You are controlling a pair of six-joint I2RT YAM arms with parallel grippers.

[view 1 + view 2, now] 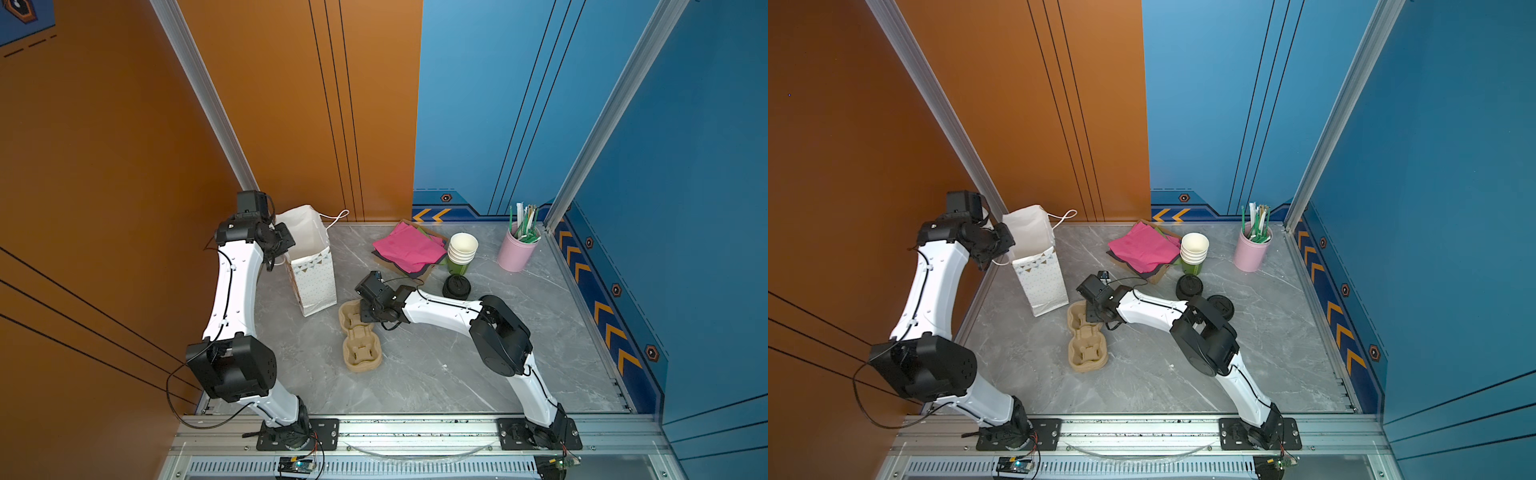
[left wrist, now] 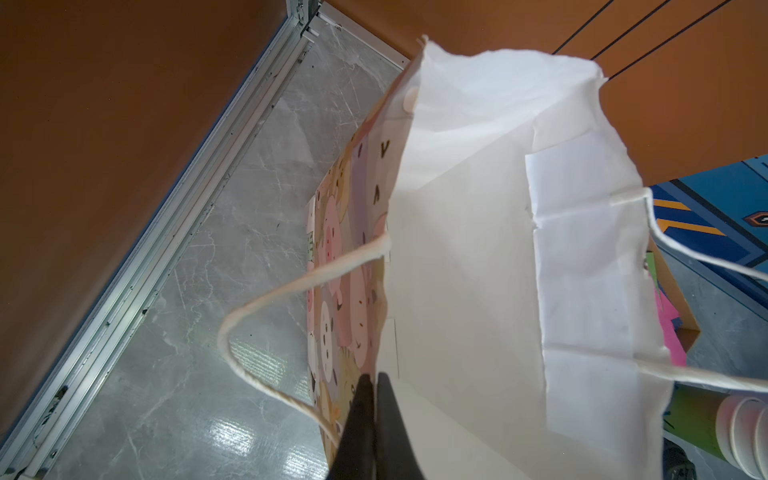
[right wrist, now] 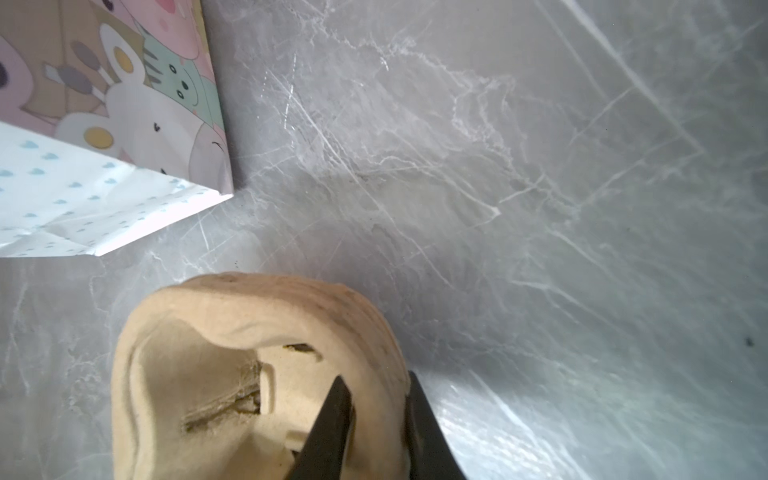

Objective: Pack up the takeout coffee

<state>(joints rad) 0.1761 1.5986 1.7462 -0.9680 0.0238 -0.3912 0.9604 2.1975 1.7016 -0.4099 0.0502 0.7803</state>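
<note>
Grey marble tabletop (image 1: 436,374), and the right arm's elbow (image 1: 1204,332) hides most of what is probably the takeout coffee (image 1: 1222,306): we see only its black dome lid, beside the stack of black lids (image 1: 1189,286). Our left gripper (image 2: 372,378) is pinched tight on the paper bag (image 2: 478,249) wall; our right gripper (image 3: 376,384) clamps the pulp cup carrier (image 3: 249,316) rim between narrow jaws.
</note>
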